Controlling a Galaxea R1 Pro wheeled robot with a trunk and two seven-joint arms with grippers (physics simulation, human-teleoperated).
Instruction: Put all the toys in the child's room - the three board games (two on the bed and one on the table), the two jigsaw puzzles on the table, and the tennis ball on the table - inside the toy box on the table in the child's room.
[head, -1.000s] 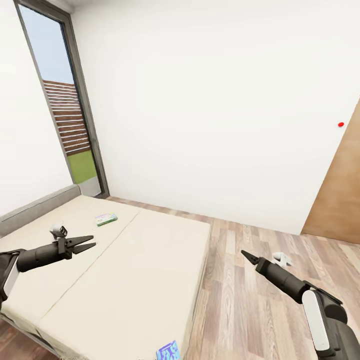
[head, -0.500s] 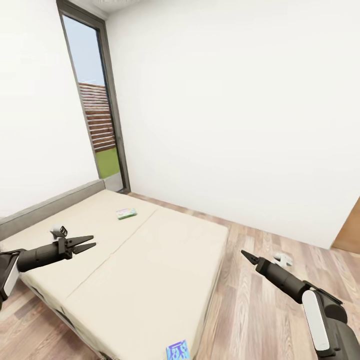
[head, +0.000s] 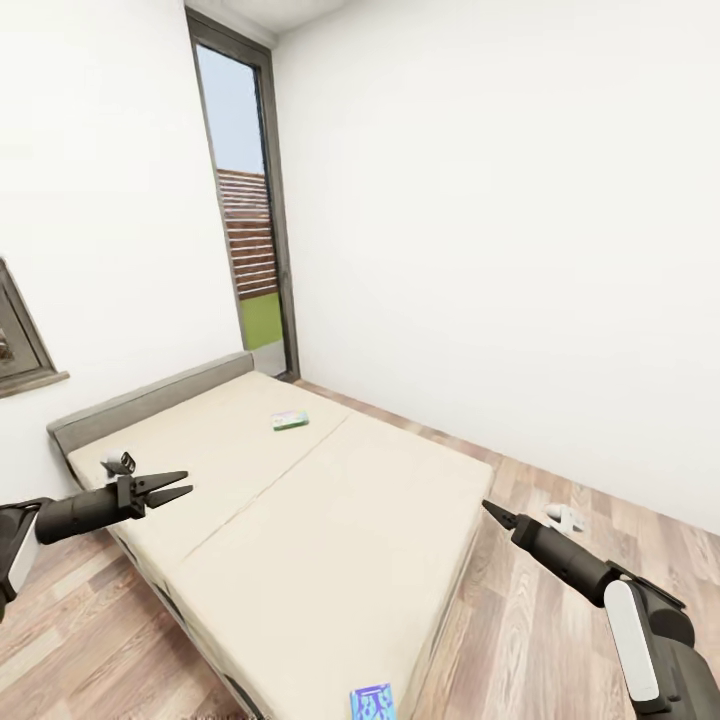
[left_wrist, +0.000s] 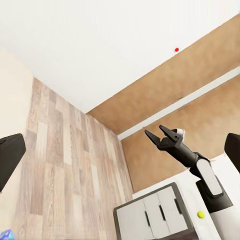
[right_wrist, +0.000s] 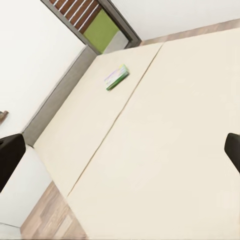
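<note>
**Still short of the bed, both pincers empty — two boxes to reach, two ways to miss**

At the left, the left pincer (head: 170, 487) hangs over the bed's near corner with its dark fingers spread apart and nothing between them. Below it lies the low wide bed with the plain beige mattress in two sections (head: 300, 530), grey headboard against the white wall. The white-green flat printed game box (head: 290, 420) rests far up the mattress near the centre seam, close to the tall dark-framed window (head: 250, 215); the right wrist view shows it too (right_wrist: 117, 77), flat and alone. My guess is that this box is the awkward one: it sits well apart from either arm, so a reach from here would likely fall short or drag an arm across the mattress.

Further right, the small blue flat printed box (head: 372, 702) lies at the mattress's near edge by the frame's bottom — a careless nudge from the base or an arm could tip it onto the wood-plank floor (head: 530, 640). At the far right, the right pincer (head: 497, 513) hangs over that floor; from the left wrist view (left_wrist: 161, 137) its fingers stand apart, holding nothing.
</note>
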